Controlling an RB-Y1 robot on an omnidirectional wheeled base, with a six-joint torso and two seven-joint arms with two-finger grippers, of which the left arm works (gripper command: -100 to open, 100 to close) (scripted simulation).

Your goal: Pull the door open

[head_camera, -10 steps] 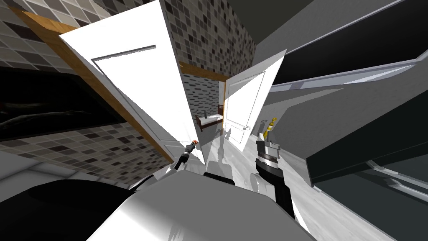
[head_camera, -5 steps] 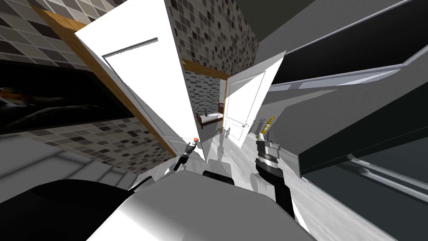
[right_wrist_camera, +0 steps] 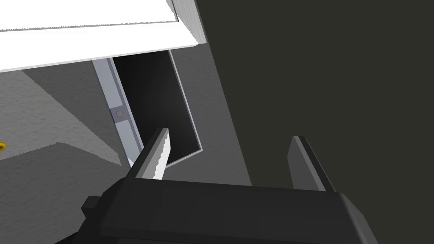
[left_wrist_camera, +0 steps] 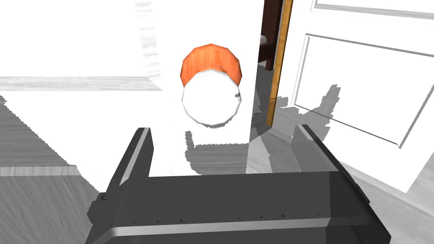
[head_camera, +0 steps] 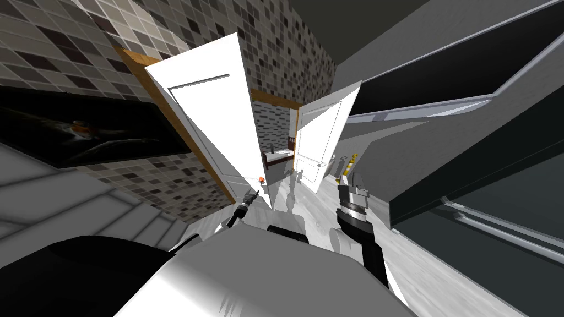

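Note:
The white panelled door (head_camera: 220,126) stands swung out from its wooden frame (head_camera: 182,137), with an orange and white round knob (head_camera: 261,179) near its free edge. My left gripper (head_camera: 254,195) hangs just short of the knob, open. In the left wrist view the knob (left_wrist_camera: 211,91) sits ahead of the open left gripper (left_wrist_camera: 224,146), apart from both fingers (left_wrist_camera: 137,152). My right gripper (head_camera: 356,181) is held up at the right, open, and the right wrist view shows its gripper (right_wrist_camera: 229,156) holding nothing.
A second white door (head_camera: 319,143) stands ajar just right of the gap, its panel (left_wrist_camera: 360,89) close beside the right hand. Through the gap shows brown furniture (head_camera: 275,157). A tiled wall with a dark picture (head_camera: 93,135) is on the left; dark grey blocks (head_camera: 468,165) line the right.
My left gripper has opened, let go of the knob and drawn back slightly. The whole head view has shifted, so I have moved; the right arm keeps its pose.

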